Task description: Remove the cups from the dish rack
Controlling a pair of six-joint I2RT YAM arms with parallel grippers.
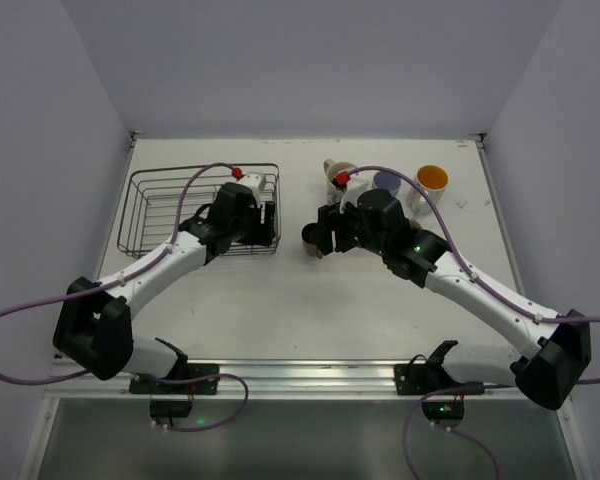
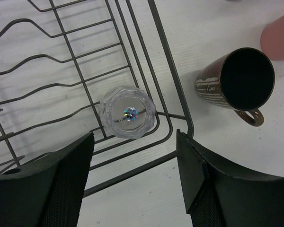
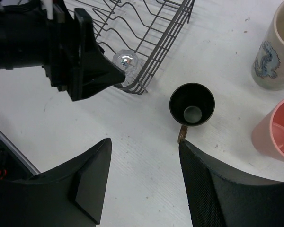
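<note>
The dish rack (image 1: 200,167) stands at the left. A clear glass (image 2: 128,112) stands in its near right corner, also seen in the right wrist view (image 3: 125,64). My left gripper (image 2: 135,170) is open and empty, above that corner (image 1: 265,222). A brown cup (image 3: 191,104) stands upright on the table just right of the rack (image 2: 236,80). My right gripper (image 3: 144,156) is open and empty, just near of the brown cup (image 1: 323,232). A cream printed mug (image 3: 274,52) and a salmon-pink tumbler (image 3: 274,132) stand right of it. The black mug is out of view.
A lavender tumbler (image 1: 387,183) and a pale mug with orange inside (image 1: 432,180) stand at the back right of the table. The rack's wire rim (image 2: 165,47) and divider prongs lie under my left gripper. White walls enclose the table on three sides.
</note>
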